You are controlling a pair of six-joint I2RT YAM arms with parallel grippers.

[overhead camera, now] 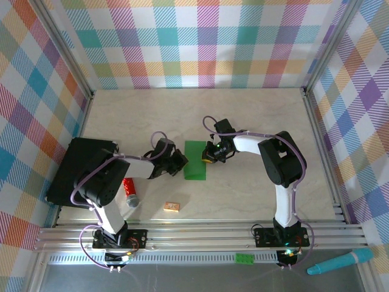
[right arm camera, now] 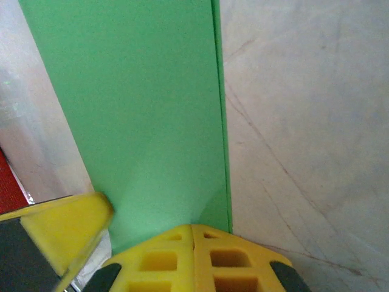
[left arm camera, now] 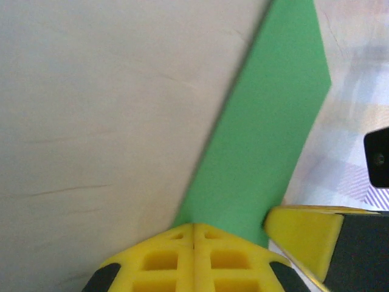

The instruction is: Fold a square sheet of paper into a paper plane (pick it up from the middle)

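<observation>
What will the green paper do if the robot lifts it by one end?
Probably flop: the green paper looks very thin and lies flat on the table. Two edges show along its side in the right wrist view, so it seems folded double, maybe slightly stiffer. It likely weighs almost nothing and could slide or crumple if pushed.

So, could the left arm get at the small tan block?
Probably yes: the block lies on bare table, just nearer the bases than the left gripper, with nothing between. But its jaws are shut at the edge of the paper, so it must leave that first.
</observation>
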